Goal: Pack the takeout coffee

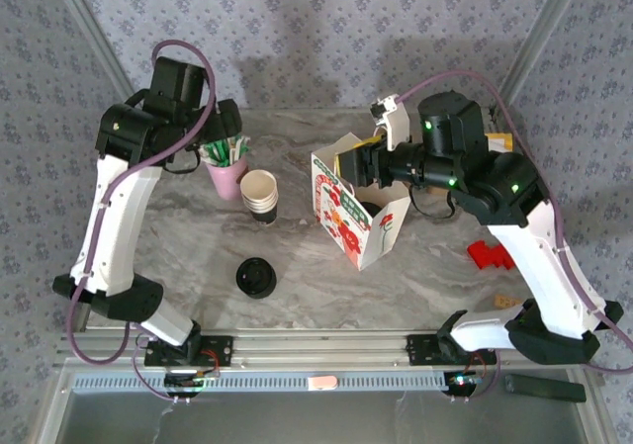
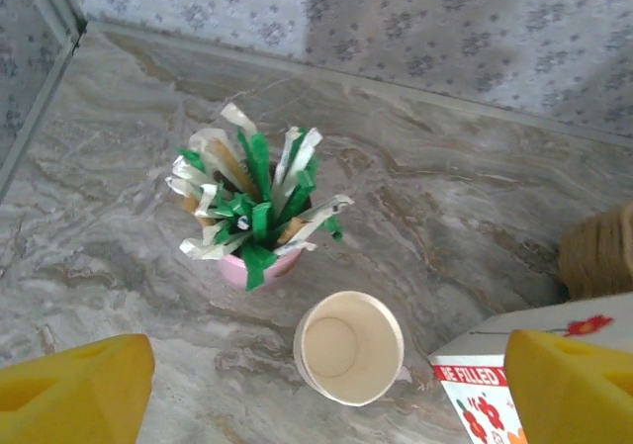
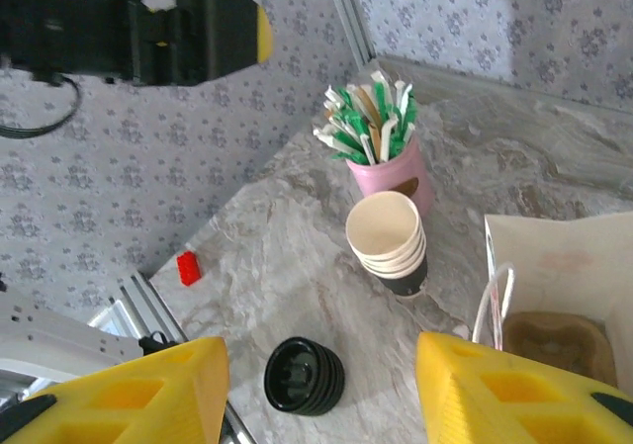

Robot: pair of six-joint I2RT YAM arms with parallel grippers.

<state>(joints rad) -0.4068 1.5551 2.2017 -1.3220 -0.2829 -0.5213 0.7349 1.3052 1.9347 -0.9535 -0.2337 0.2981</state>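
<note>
Two grippers work over a grey marbled table (image 1: 326, 301), one on each side. The left gripper (image 2: 326, 390) hangs above the far left part of the table and looks down on a pink cup (image 2: 235, 271) packed with green-and-white wrapped sticks (image 2: 252, 202). Its yellow fingers (image 2: 79, 390) are spread wide, with nothing between them, and they are clear of the pink cup. Just beside the pink cup, toward the middle of the table, a stack of lidless beige cups (image 1: 260, 195) stands upright, mouth up. A pile of black lids (image 1: 257, 276) sits nearer the arm bases, apart from the stack. Right of centre, a white paper bag (image 1: 361, 226) printed with red flowers stands upright with its mouth open. The right gripper (image 3: 321, 390) sits at the far rim of that mouth, pointing toward the left side of the table. Its fingers (image 3: 129, 395) are parted and clamp nothing, and bare table and the lids show through the gap. I cannot tell whether one finger touches the bag wall. A brown shape (image 3: 549, 340) lies at the bottom of the bag, but it is too unclear to identify. I cannot tell where the takeout coffee is. A red block (image 1: 492, 256) rests near the right arm, well apart from the bag.
</note>
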